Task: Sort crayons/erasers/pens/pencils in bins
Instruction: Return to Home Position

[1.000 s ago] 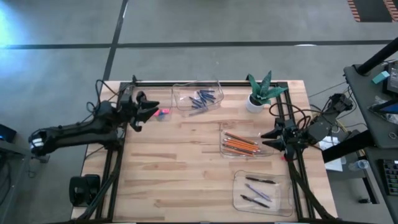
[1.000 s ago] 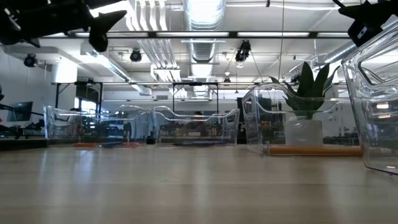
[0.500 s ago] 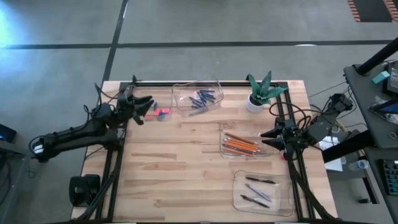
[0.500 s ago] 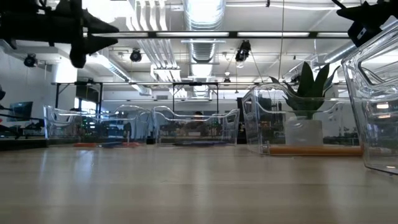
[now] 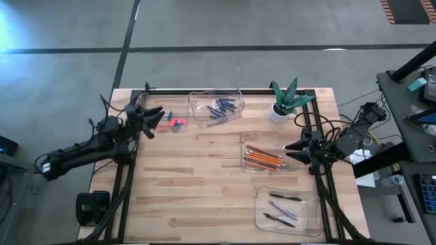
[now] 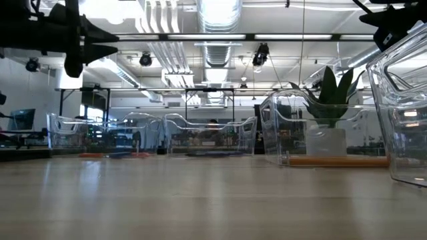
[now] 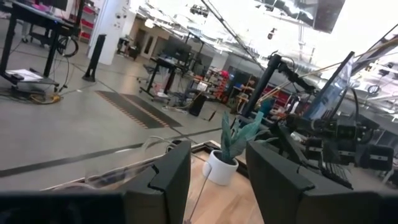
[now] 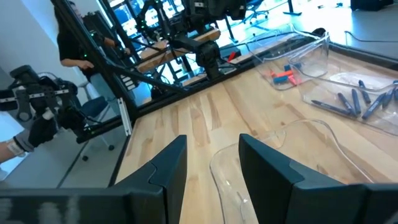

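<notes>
A pale wood-plank desk carries four clear, round-cornered plastic bins. The far bin holds short blue crayons. The middle bin holds long orange pencils. The near bin holds dark pens. Pink erasers lie in the fourth bin at the far left. The left gripper hovers beside them, dark fingers spread and empty. The right gripper waits at the pencil bin's edge, fingers apart. A potted green plant stands at the back.
</notes>
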Tool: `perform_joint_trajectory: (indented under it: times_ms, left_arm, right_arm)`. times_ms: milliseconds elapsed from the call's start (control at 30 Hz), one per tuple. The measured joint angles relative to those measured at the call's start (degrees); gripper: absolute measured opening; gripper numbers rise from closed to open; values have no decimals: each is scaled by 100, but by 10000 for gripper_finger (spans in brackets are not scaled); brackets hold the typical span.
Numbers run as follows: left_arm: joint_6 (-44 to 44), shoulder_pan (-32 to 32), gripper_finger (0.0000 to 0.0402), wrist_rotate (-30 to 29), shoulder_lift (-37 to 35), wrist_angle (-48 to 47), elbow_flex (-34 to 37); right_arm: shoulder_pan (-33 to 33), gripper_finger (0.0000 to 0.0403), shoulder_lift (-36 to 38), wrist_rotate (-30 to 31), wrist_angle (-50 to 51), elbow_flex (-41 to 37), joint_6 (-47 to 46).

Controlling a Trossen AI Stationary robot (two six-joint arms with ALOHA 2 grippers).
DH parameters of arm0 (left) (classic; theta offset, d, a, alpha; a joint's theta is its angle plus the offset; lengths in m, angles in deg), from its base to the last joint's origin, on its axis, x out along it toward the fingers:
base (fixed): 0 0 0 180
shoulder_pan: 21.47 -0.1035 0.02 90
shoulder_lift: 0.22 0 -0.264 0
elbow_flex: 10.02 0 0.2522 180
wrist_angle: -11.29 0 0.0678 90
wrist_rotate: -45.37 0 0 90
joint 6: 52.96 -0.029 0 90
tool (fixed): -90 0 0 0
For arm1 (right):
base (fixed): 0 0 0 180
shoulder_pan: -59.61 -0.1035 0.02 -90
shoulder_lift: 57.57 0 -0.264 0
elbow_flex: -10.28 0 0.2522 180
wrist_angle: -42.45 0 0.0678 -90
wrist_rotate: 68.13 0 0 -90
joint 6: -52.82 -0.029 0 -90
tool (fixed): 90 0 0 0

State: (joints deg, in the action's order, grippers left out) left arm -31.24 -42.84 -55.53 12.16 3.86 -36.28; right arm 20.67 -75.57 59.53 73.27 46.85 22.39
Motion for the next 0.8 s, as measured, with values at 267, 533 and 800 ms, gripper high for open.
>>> perform_joint_trajectory:
  times_ms: [267,533,800]
  left_arm:
    - [-169,4,141,11,-198,1486,888]
    - [-470,2,141,12,-254,2152,1200]
    - [-584,2,141,10,-230,2177,1205]
  right_arm:
    - [0,137,-2,3,-3,0,30]
    - [0,137,-2,318,-261,-223,68]
    - [-2,137,-7,394,-1939,-1195,120]
